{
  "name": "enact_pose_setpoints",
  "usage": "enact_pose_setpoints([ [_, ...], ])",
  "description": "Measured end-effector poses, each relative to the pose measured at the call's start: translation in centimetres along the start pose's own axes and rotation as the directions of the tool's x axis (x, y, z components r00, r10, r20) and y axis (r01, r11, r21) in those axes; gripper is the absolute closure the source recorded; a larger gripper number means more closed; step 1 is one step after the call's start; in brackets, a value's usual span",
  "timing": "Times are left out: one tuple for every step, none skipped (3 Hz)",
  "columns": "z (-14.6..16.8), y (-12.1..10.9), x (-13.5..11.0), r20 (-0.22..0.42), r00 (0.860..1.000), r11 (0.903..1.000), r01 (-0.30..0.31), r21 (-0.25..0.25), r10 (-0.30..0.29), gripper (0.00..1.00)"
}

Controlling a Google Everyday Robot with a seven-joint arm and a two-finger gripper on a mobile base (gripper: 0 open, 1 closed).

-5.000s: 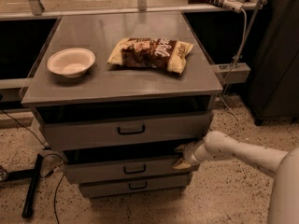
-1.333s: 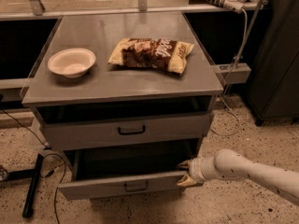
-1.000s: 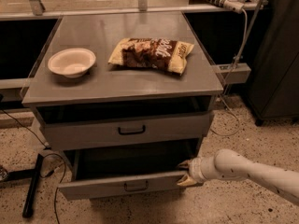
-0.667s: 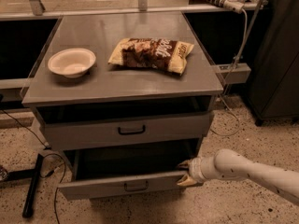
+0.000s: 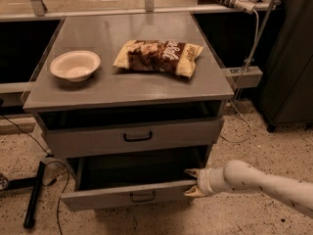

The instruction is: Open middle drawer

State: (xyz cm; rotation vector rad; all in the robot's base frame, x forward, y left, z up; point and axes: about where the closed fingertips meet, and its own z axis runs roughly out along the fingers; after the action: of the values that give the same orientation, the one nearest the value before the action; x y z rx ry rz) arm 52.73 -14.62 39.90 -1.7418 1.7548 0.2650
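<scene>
The middle drawer (image 5: 105,198) is a grey metal drawer with a small black bar handle (image 5: 143,197). It stands pulled out from the cabinet, and its dark inside shows. My gripper (image 5: 191,182) is at the right end of the drawer front. One fingertip (image 5: 190,172) is behind the front panel and the other one lies in front of it. My white arm (image 5: 264,181) reaches in from the lower right. The top drawer (image 5: 134,137) above is partly open. The lowest drawer is hidden under the middle one.
A white bowl (image 5: 75,65) and a chip bag (image 5: 159,56) lie on the grey cabinet top (image 5: 132,89). A black stand and cables (image 5: 34,195) are on the speckled floor to the left. A dark cabinet (image 5: 288,58) stands at the right.
Since five seconds ago the middle drawer has come out toward the camera, with my gripper at its right end. Over the last second only my gripper has moved slightly.
</scene>
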Motion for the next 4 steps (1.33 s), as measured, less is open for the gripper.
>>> enact_pose_setpoints([
  [-1.7,5.4,-0.3,0.029,0.999,0.9989,0.038,-0.028,-0.037,0.14],
  [-2.6,6.7,-0.5,0.036,0.999,0.9987,0.041,-0.03,-0.04,0.37],
  [-3.0,6.6,-0.7,0.036,0.999,0.9987,0.041,-0.03,-0.04,0.61],
  [-3.2,6.9,-1.1,0.043,0.998,0.9984,0.043,-0.035,-0.041,0.84],
])
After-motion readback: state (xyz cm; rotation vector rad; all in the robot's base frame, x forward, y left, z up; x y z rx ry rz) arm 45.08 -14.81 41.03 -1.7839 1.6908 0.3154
